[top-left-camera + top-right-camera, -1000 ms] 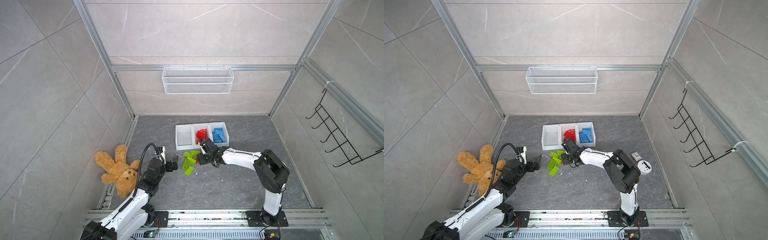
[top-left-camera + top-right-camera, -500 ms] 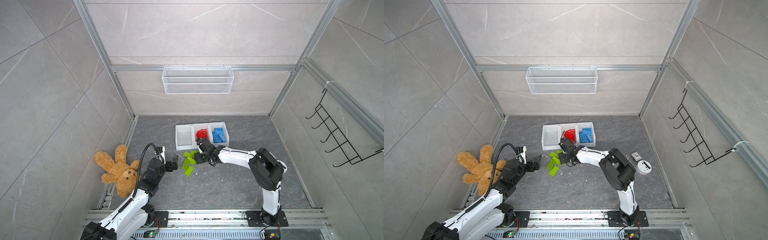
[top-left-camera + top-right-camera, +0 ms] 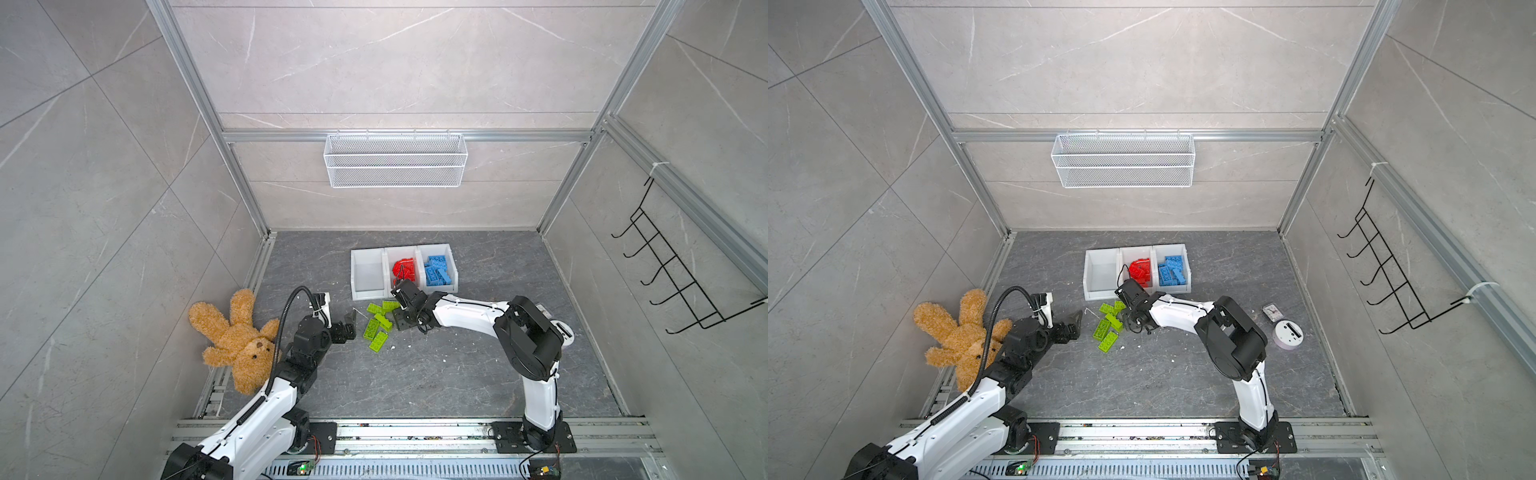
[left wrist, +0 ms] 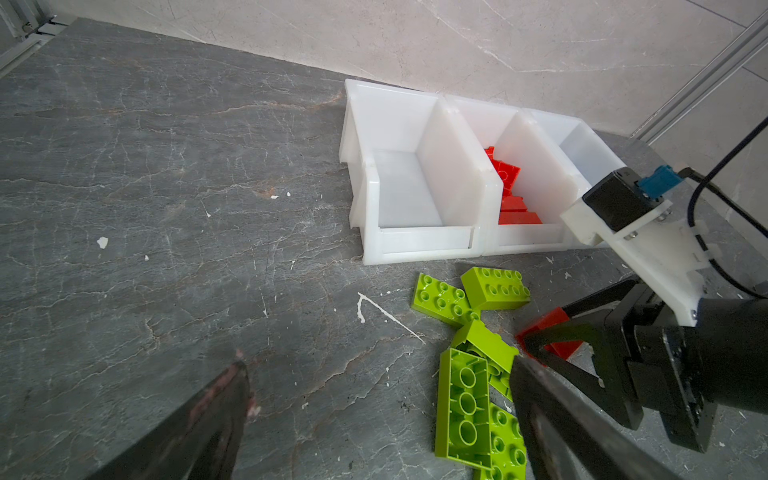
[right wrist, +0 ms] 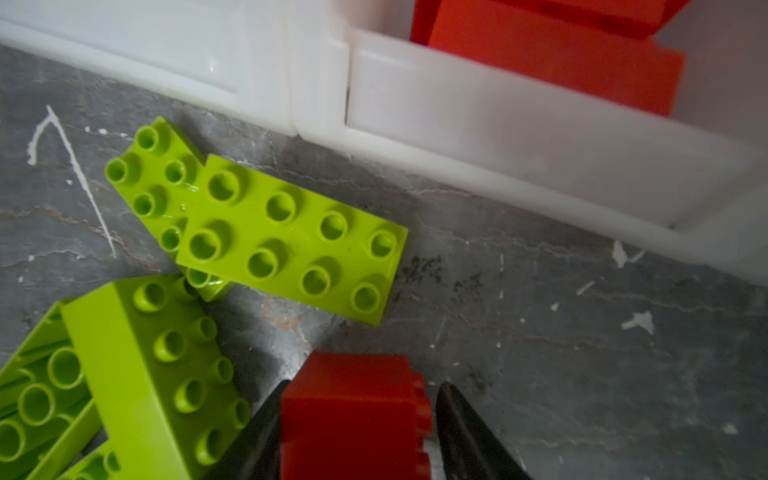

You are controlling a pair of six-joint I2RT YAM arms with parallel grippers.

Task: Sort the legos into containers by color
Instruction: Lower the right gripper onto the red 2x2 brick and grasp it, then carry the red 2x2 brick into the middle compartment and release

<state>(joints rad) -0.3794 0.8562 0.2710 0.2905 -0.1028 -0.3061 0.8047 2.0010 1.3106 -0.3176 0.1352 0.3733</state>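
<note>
Top cams don't help much with the grab. In both top views the right gripper (image 3: 400, 322) is just a dark lump at the edge of the lime-green studded plastic bricks (image 3: 377, 328). They lie on the dark grey stone-look tabletop (image 3: 436, 374), right in front of the row of three white plastic bins (image 3: 365, 294).

The right wrist view is where I actually see the target. A small red plastic brick (image 5: 353, 415) sits on the tabletop between the gripper's two black fingers (image 5: 257, 432). One finger looks pressed against it and the other has a sliver of light beside it, so I can't tell if it's properly clamped. The frame edge cuts off the brick's lower part.

The left wrist view gives me the side angle, with that red brick peeking out between the right fingers. The left gripper (image 4: 378, 365) is spread wide apart over bare tabletop. From there the right arm's camera mount (image 4: 640, 232) blocks the end bin. The top views show blue plastic bricks (image 3: 436, 270) in it and red plastic bricks (image 3: 404, 268) in the middle one.

The greens are glossy. One green brick (image 4: 463, 403) lies belly-up, showing hollow round tubes.
</note>
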